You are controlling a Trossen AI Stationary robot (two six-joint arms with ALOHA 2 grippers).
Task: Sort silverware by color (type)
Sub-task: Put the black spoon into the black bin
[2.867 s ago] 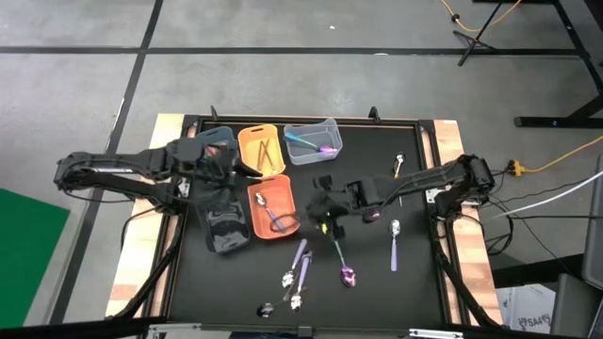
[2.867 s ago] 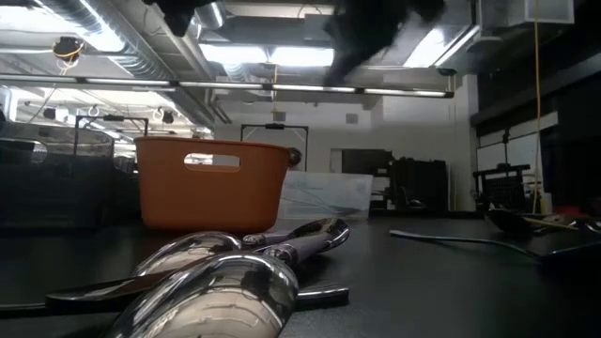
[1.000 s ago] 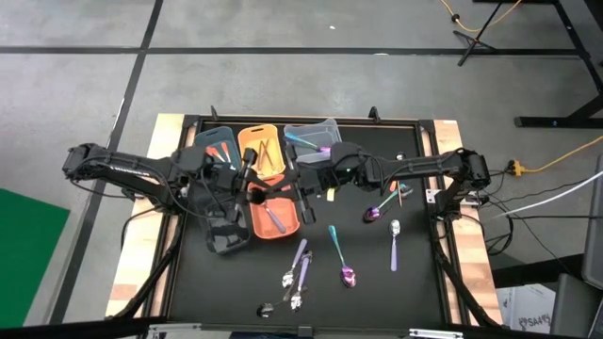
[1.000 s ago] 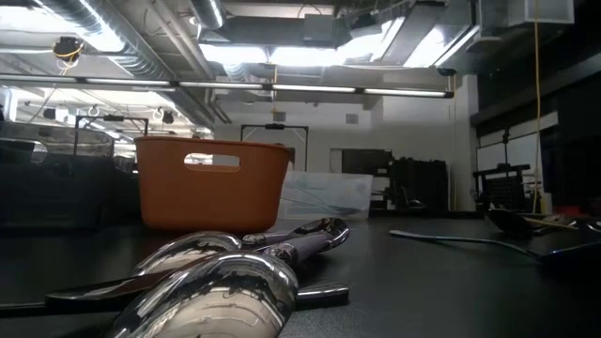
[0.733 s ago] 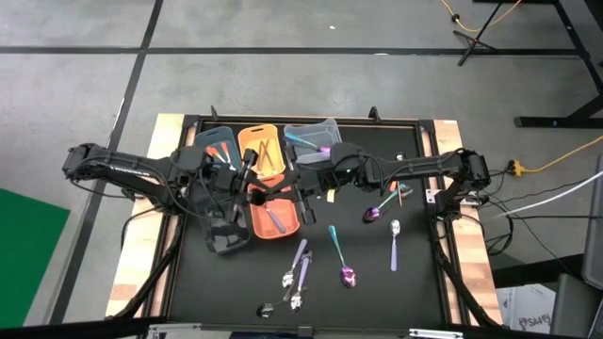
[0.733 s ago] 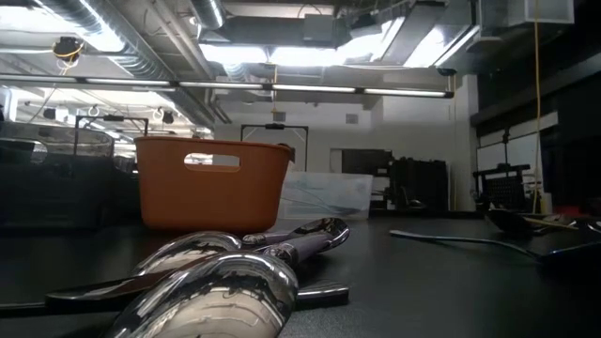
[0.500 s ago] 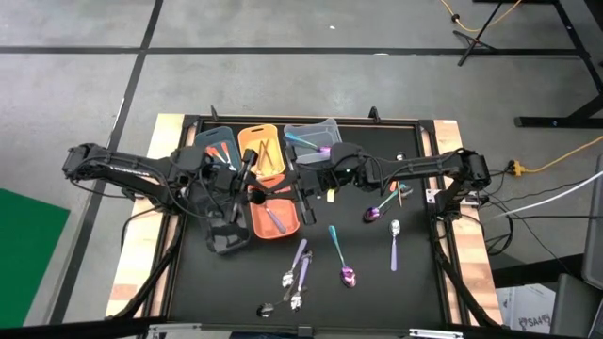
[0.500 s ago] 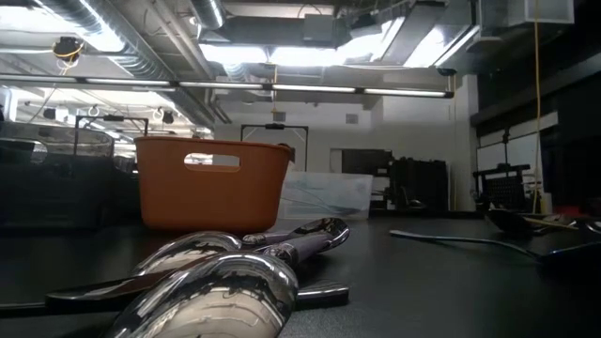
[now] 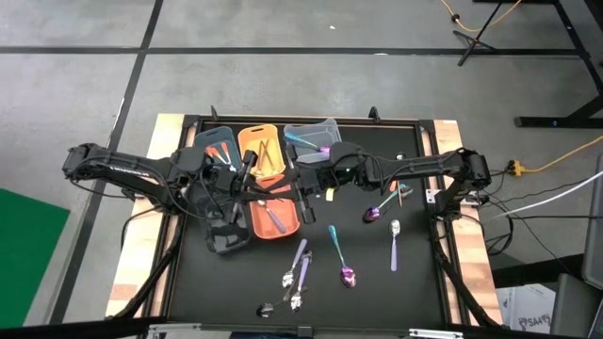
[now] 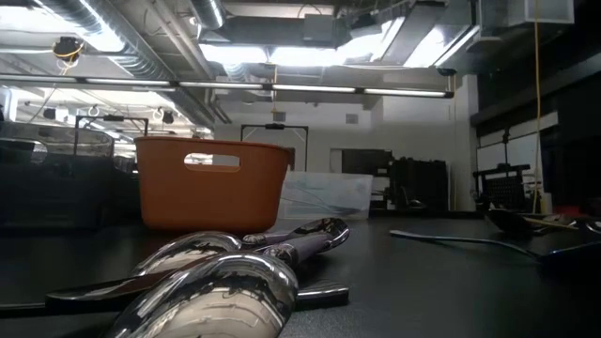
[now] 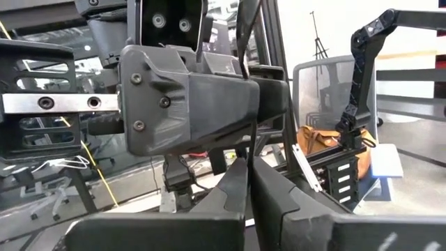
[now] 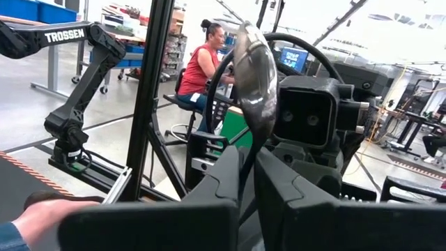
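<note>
The black desk (image 9: pixel 415 282) carries a row of bins beyond both claws and an orange bin (image 9: pixel 287 224) directly beneath them. Above that bin the two arms meet tip to tip. The right claw (image 12: pixel 247 174) stands clamped on the handle of a dark shiny spoon (image 12: pixel 254 77), bowl upward. The left claw (image 11: pixel 249 181), facing it, is pinched together on what seems the same thin handle, so the spoon hangs between the two claws, off the desk.

This looks like a handover in mid-air, with both holding. The next move calls for the right claw to let go cleanly and back away, then the left to carry the spoon to its matching bin. Loose silverware (image 9: pixel 394 245) lies on the desk nearer the right claw, unsorted.
</note>
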